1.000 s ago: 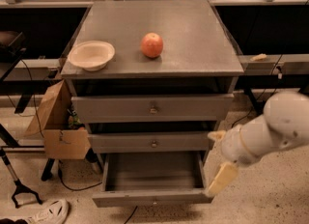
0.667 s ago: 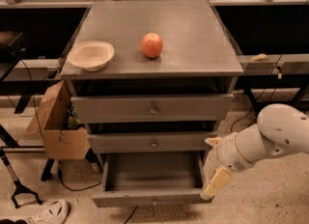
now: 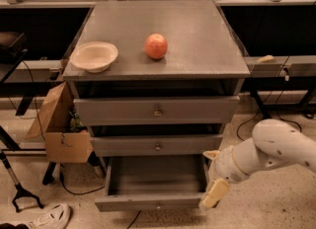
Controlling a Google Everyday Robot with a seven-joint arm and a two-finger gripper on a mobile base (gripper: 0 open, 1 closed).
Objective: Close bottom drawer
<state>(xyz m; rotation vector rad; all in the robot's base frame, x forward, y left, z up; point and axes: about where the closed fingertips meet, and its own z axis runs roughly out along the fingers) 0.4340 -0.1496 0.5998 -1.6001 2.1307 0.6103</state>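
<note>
The bottom drawer of the grey metal cabinet is pulled far out, its empty inside showing. Its slim front panel faces me at the bottom of the camera view. The middle drawer and the top drawer above it stand only slightly out. My gripper hangs from the white arm at the right. It is at the right end of the bottom drawer's front panel, close to or touching its corner. One cream finger points down and left.
A cream bowl and a red apple sit on the cabinet top. An open cardboard box stands at the cabinet's left. A white shoe and black stand legs lie on the floor at lower left.
My arm has drawn down and left, bringing the gripper lower and nearer the front right corner of the bottom drawer. The drawer has not visibly moved.
</note>
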